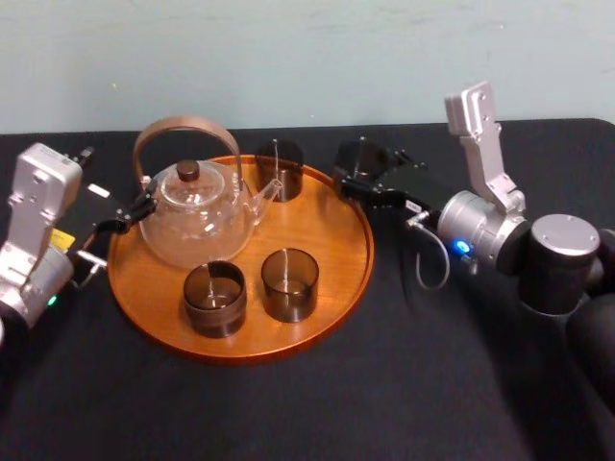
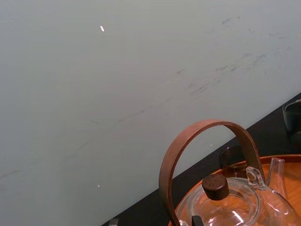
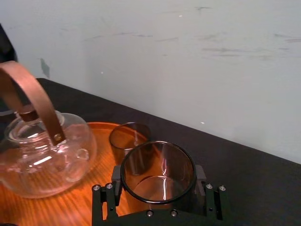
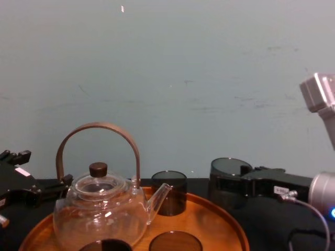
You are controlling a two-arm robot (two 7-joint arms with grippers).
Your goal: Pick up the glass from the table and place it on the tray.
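Observation:
My right gripper (image 1: 363,173) is shut on a dark smoked glass (image 1: 360,157), its jaws on either side of it; the glass (image 3: 157,172) stands upright in them. It hovers just past the back right rim of the round orange-brown tray (image 1: 351,279), over the black table (image 1: 432,384). In the chest view the held glass (image 4: 228,175) is to the right of the tray (image 4: 230,222). My left gripper (image 1: 115,192) hovers at the tray's left edge, open, close beside the glass teapot (image 1: 197,219).
The teapot with its brown hoop handle stands on the tray's left half. Three more dark glasses stand on the tray: one at the back (image 1: 280,169) and two at the front (image 1: 214,299) (image 1: 289,284). A pale wall runs behind the table.

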